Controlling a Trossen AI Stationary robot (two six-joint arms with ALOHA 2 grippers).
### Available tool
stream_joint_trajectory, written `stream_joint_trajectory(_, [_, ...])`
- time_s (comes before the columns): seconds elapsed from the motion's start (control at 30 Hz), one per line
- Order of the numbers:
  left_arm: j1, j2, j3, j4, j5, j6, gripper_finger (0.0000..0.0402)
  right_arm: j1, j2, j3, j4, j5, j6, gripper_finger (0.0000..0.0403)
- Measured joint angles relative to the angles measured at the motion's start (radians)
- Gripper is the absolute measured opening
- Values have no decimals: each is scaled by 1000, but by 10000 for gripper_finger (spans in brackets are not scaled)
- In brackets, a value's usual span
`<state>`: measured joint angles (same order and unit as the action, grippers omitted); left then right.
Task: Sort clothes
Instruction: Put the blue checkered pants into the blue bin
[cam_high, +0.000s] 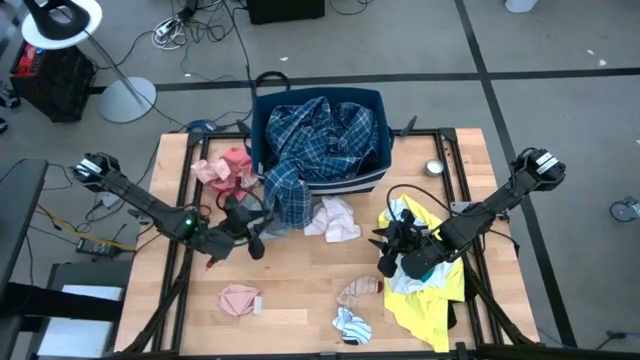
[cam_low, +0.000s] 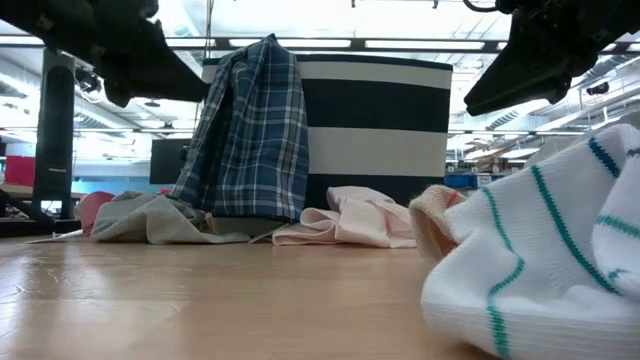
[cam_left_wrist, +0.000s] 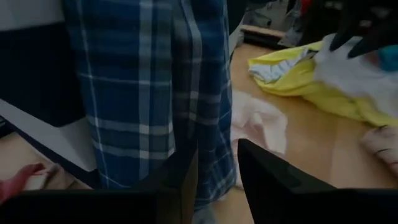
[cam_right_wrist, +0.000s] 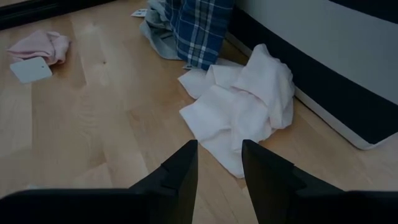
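Observation:
A blue plaid shirt (cam_high: 310, 150) fills the navy bin (cam_high: 384, 128) and hangs over its near left corner down to the table (cam_low: 250, 130). My left gripper (cam_high: 264, 229) is open just in front of that hanging end (cam_left_wrist: 149, 93), well above the table. My right gripper (cam_high: 381, 246) is open and empty above bare wood, pointing at a pale pink-white piece (cam_right_wrist: 239, 102) that lies crumpled against the bin's near wall. A yellow shirt (cam_high: 432, 296) lies under the right arm. A pink piece (cam_high: 226, 170) lies left of the bin. My left gripper comes nearly level at the upper half of the plaid shirt's hanging end from the table's left. The hem shows in the gap between the fingers. I cannot tell whether the fingers touch it.
A grey piece (cam_low: 150, 218) lies beside the plaid shirt's foot. A small pink piece with a tag (cam_high: 240, 298), a tan piece (cam_high: 360, 289) and a white sock with green stripes (cam_high: 352, 325) lie near the front edge. Bare wood lies between them.

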<state>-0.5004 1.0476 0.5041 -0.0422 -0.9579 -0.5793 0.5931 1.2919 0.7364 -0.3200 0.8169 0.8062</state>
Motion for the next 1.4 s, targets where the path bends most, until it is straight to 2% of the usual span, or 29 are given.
stream_joint_trajectory(0.13, [18,92,0,4,-32,-2,120,0,0,0,0,0,0,126])
stream_joint_trajectory(0.43, [61,266,2,23,-174,-57,120,0,0,0,0,0,0,126])
stream_joint_trajectory(0.67, [131,334,2,23,-194,-82,119,0,0,0,-1,0,-4,126])
stream_joint_trajectory(0.8, [173,334,2,23,-175,-82,100,0,0,0,-1,0,-6,126])
stream_joint_trajectory(0.97, [189,333,2,26,-107,-82,12,0,0,0,-1,0,-6,126])
stream_joint_trajectory(1.13, [179,331,2,69,-85,-74,3,0,0,0,-1,0,-6,126])
stream_joint_trajectory(1.3, [164,325,3,254,-17,89,1,0,0,0,-1,0,-6,126])
stream_joint_trajectory(1.4, [158,318,24,355,-15,203,1,0,0,0,-1,0,-6,126])
